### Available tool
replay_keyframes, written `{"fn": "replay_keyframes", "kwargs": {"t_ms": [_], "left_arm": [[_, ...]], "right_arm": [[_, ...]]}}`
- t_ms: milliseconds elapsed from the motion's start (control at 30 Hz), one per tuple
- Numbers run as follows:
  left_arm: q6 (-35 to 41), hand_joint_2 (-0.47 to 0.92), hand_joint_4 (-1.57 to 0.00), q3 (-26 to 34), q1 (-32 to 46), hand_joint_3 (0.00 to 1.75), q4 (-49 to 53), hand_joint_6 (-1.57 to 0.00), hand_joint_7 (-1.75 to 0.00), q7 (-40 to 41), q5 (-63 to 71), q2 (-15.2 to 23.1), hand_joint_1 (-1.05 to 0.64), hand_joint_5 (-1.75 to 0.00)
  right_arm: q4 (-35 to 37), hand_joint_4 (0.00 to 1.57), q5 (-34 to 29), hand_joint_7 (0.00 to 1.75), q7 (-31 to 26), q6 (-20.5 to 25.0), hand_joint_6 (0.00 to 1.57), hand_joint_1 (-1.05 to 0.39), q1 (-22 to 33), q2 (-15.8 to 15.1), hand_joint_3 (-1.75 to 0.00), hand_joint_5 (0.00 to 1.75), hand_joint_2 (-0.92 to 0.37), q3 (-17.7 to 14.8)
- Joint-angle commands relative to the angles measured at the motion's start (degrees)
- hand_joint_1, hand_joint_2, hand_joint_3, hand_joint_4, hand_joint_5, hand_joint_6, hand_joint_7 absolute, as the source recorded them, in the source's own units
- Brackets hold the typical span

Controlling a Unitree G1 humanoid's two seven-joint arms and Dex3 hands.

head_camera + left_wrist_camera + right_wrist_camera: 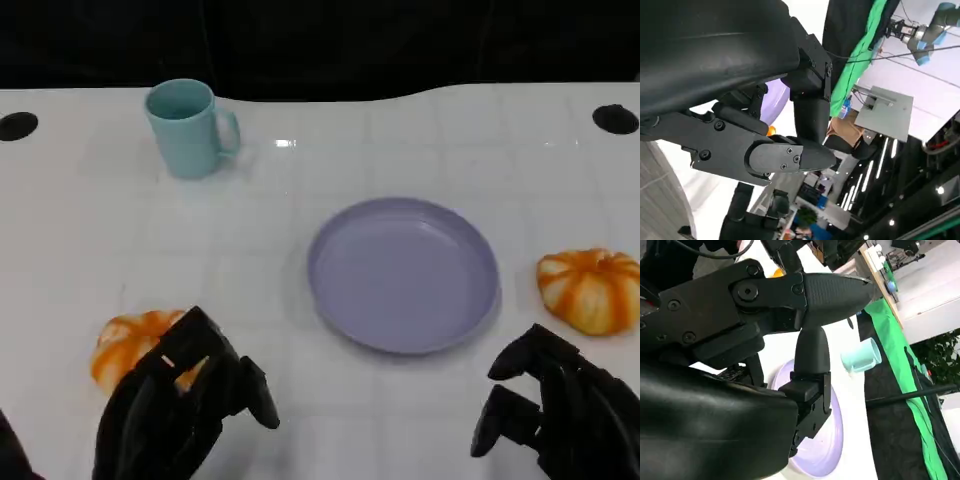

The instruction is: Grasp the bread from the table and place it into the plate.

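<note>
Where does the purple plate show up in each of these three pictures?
Head view: plate sits at centre, right of the middle.
Left wrist view: a lilac sliver behind the left robot hand.
Right wrist view: low in the picture, behind the right robot hand.
Shared landmark: the white table.

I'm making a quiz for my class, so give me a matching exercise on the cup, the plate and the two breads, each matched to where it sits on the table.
Things:
1. cup
2. plate
3. left bread
4. right bread

Places:
A. by the table's right edge
B. far left
C. just beyond the left hand
D. middle

Pairs: 1-B, 2-D, 3-C, 4-A
</note>
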Motion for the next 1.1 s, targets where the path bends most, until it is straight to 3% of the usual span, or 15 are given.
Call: {"fn": "replay_keyframes", "kwargs": {"t_ms": [33,133,167,467,500,567,633,700,733,800,1100], "left_arm": [[-5.0,0.92,-0.6,-0.6,0.1,0.3,-0.5,-0.59,-1.14,0.6,4.1,0.6,-0.6,-1.57],[-7.2,0.92,-0.59,-1.0,0.2,0.23,-0.9,-0.65,-0.81,2.0,6.9,0.8,-0.61,-1.41],[-7.4,0.92,-0.58,-1.0,0.2,0.23,-0.9,-0.66,-0.78,2.1,7.2,0.8,-0.62,-1.4],[-7.9,0.92,-0.58,-1.2,0.2,0.22,-0.7,-0.68,-0.72,2.3,7.5,0.8,-0.62,-1.38],[-9.9,0.92,-0.58,-1.1,-0.2,0.22,-3.1,-0.68,-0.72,4.1,14.4,4.3,-0.62,-1.38],[-12.6,0.92,-0.37,-1.0,-0.7,0.13,-6.2,-0.52,-0.27,6.6,23.5,8.6,-0.6,-0.87],[-13.3,0.92,-0.34,-1.4,-0.7,0.11,-7.0,-0.51,-0.14,7.8,26.0,9.7,-0.59,-0.73],[-13.4,0.92,-0.33,-1.9,-0.6,0.11,-7.0,-0.5,-0.11,8.6,26.2,10.1,-0.59,-0.7],[-13.2,0.92,-0.33,-1.7,-1.0,0.11,-9.9,-0.51,-0.11,9.3,31.9,13.6,-0.59,-0.7],[-12.7,0.92,-0.2,-1.5,-1.5,0.04,-13.6,-0.38,-0.03,10.2,39.3,17.8,-0.54,-0.52],[-10.7,0.92,-0.05,-1.8,-2.5,0.02,-20.7,-0.27,0.0,12.9,57.8,27.3,-0.59,-0.36]], "right_arm": [[0.4,0.61,-0.3,1.65,-0.1,-0.4,0.43,-0.53,-0.2,-0.7,-0.42,1.75,-0.92,-0.5],[0.3,0.61,-0.5,1.65,-0.1,-0.5,0.43,-0.53,-0.2,-0.7,-0.43,1.75,-0.92,-0.5],[0.3,0.61,-0.6,1.65,-0.1,-0.5,0.43,-0.53,-0.2,-0.7,-0.43,1.75,-0.92,-0.5],[0.3,0.61,-0.7,1.66,0.0,-0.4,0.44,-0.53,-0.2,-0.6,-0.43,1.75,-0.92,-0.5],[0.2,0.61,-0.5,1.66,0.0,-0.2,0.44,-0.53,-0.1,-0.5,-0.43,1.75,-0.92,-0.5],[0.0,0.6,-0.2,1.65,0.0,0.0,0.43,-0.53,0.0,-0.3,-0.43,1.75,-0.92,-0.5],[0.0,0.6,-0.2,1.64,-0.1,0.1,0.43,-0.53,0.0,-0.3,-0.43,1.75,-0.92,-0.5],[0.0,0.6,-0.2,1.64,0.0,0.1,0.43,-0.53,0.0,-0.3,-0.42,1.75,-0.92,-0.5],[-0.1,0.6,-0.1,1.64,0.0,0.2,0.43,-0.53,0.0,-0.4,-0.42,1.75,-0.92,-0.5],[-0.2,0.6,0.0,1.64,0.1,0.3,0.43,-0.53,0.1,-0.5,-0.43,1.75,-0.92,-0.6],[-0.2,0.6,0.5,1.64,0.2,0.5,0.42,-0.54,-0.1,-0.6,-0.43,1.75,-0.92,-0.7]]}}
